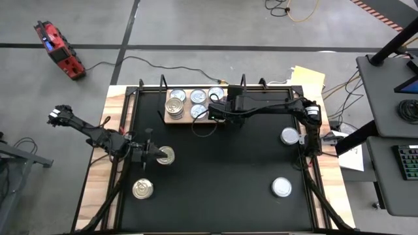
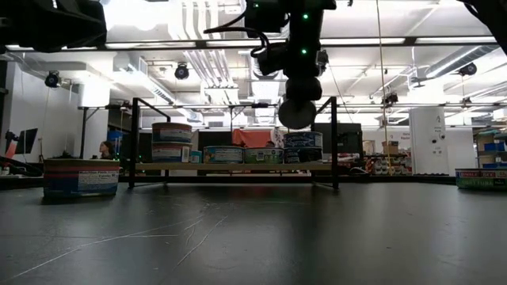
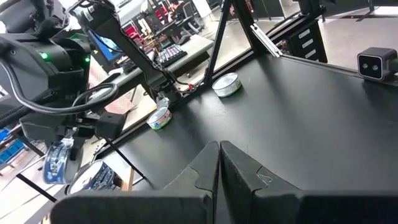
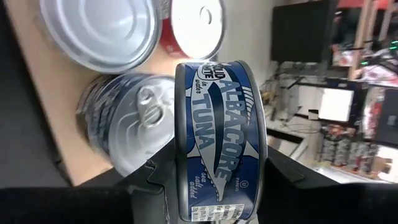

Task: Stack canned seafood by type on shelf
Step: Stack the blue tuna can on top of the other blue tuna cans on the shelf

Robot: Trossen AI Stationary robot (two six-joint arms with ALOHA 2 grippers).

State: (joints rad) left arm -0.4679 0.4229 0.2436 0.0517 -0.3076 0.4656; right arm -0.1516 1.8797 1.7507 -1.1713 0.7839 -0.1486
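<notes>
The shelf (image 1: 185,120) is a light-brown board at the table's far edge with several silver-topped tins (image 1: 176,96) on it; in the low view some stand two high (image 2: 172,141). My right gripper (image 1: 213,109) hovers over the board's right end, shut on a blue-labelled tuna tin (image 4: 221,124). Two gold-topped tins (image 1: 166,155) (image 1: 143,189) and two silver ones (image 1: 289,136) (image 1: 281,187) stand on the black table. My left gripper (image 3: 219,157) is shut, its tips right beside the farther gold tin's left side. My right gripper pinches the tuna tin across its two flat ends (image 4: 180,155), one finger (image 4: 152,177) on each end. The tin is turned on edge, its round face (image 2: 297,113) toward the table's near side. It hangs clear above the tins on the shelf. My left gripper's tips stand at the gold tin's side (image 1: 160,155); I cannot tell whether they touch it.
A black metal frame (image 2: 133,142) stands around the shelf, with uprights at both ends. Below the held tin lie a ring-pull silver tin (image 4: 134,118) and bare board (image 4: 46,118). Black table lies open between the left and right tins.
</notes>
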